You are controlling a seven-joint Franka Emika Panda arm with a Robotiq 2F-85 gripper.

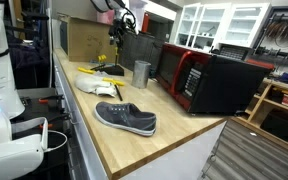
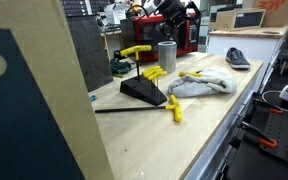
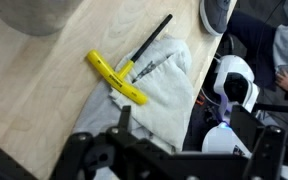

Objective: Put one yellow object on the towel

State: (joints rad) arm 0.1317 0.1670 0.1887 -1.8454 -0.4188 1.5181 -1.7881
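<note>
A yellow T-handle tool lies with its handle on the grey-white towel, its black shaft pointing away across the wooden counter. It shows on the towel in both exterior views. The towel lies crumpled on the counter. More yellow-handled tools stand in a black stand, and one lies loose on the counter in front of it. My gripper hangs above the towel, open and empty; in an exterior view it is high above the counter.
A metal cup stands beside the towel. A grey shoe lies further along the counter. A red and black microwave stands on the far side of the counter. The counter edge runs close to the towel.
</note>
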